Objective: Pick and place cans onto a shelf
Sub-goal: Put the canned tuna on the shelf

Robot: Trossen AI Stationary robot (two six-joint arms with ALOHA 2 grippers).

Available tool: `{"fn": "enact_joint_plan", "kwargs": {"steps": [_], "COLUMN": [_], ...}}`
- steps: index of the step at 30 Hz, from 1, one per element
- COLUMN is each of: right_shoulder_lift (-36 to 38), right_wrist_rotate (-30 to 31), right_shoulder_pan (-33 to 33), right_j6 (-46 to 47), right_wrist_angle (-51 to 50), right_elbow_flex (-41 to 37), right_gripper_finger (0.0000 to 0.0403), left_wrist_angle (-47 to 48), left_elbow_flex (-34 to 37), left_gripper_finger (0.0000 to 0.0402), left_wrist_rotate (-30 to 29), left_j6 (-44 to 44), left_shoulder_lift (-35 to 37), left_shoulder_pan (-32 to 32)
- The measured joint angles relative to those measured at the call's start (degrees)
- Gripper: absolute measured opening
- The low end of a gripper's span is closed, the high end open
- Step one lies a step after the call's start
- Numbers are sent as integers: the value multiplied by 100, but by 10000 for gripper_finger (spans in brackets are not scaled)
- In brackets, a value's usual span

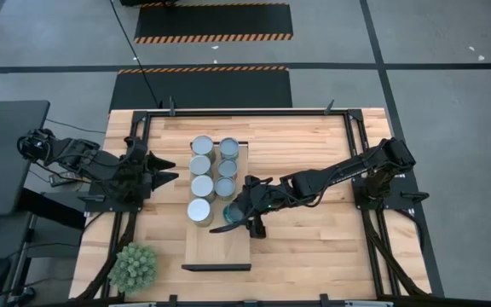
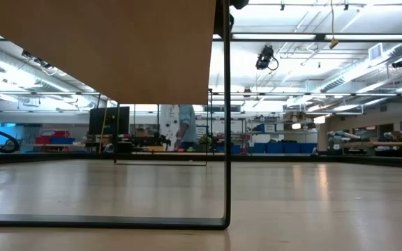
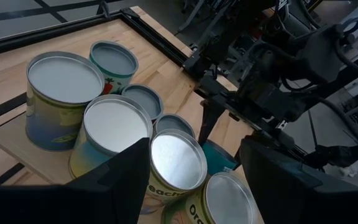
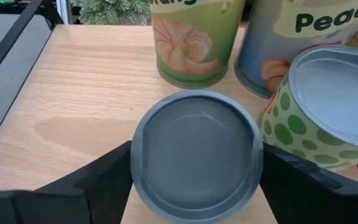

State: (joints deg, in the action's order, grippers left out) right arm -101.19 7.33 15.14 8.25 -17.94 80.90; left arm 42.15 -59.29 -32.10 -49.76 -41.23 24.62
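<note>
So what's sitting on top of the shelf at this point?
Seven cans stand on the shelf in two columns, and the right gripper holds an eighth can at the right column's end. Whether that can touches the board is hidden.

Two rows of cans point(image 3: 114, 127) stand close together on the shelf point(image 3: 8, 134) above the desk point(image 3: 160, 59). The right gripper point(image 3: 213, 127) reaches the teal can point(image 3: 218, 157) beside them.
</note>
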Motion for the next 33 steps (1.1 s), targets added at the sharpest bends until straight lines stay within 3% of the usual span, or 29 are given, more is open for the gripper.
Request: {"fn": "enact_joint_plan", "kwargs": {"steps": [5,23,33], "right_shoulder_lift": [0,254,581], "right_wrist_rotate": [0,-82,201], "right_shoulder_pan": [0,0,95], "right_j6": [9,-73,-236], "right_wrist_angle": [-17,32,-1201], "right_elbow_flex": [0,-2,0], "right_gripper_finger": [336,339,335], "left_wrist_angle": [-2,-2,2], "left_elbow_flex": [0,0,0], "left_gripper_finger": [254,254,254], "left_wrist_rotate": [0,4,4], "left_j6": [-2,-2,1], "left_shoulder_lift": [0,0,0], "left_shoulder_pan": [-2,0,-2]}}
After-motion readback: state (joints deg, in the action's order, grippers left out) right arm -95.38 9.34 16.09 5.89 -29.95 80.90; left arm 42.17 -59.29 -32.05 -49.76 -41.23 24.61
